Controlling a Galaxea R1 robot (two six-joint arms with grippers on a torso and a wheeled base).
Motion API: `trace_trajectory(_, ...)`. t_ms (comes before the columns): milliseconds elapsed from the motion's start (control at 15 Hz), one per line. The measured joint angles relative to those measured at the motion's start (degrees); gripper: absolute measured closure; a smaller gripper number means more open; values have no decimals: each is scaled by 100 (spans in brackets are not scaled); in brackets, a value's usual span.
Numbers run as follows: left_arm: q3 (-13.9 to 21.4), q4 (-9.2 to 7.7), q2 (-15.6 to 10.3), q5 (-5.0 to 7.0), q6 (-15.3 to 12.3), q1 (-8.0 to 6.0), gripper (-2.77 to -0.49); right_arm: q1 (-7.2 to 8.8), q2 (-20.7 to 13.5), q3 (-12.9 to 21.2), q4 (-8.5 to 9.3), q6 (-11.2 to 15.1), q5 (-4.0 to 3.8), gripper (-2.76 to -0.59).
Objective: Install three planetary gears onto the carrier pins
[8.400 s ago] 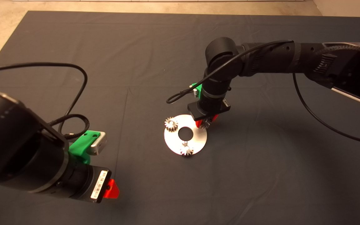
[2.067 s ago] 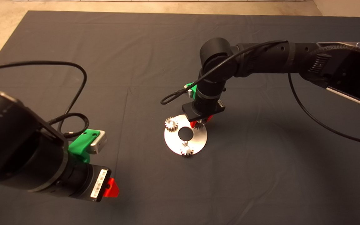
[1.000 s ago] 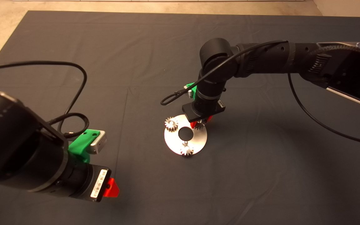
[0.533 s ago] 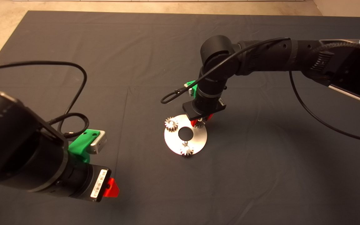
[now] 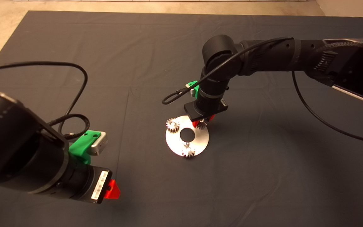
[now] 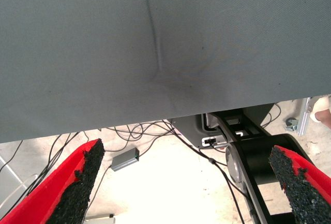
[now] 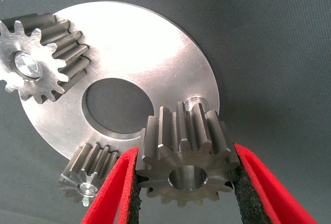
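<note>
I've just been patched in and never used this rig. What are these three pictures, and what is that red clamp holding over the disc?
The wide picture looks down from above on a dark mat with two black robot arms. The other two come from cameras on the wrists. The right end effector, reaching in from the right, is shut on a steel planetary gear beside the bare third carrier pin of the white disc. Two other gears already sit on their pins. The left end effector is parked at the mat's lower left, open and empty; its camera sees mat, floor and cables.
</note>
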Motion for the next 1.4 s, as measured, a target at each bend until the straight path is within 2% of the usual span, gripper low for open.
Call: trace_trajectory(1400,28,0,0,2,0,-33,-233,-2,-2,0,-66,-5,2,-105)
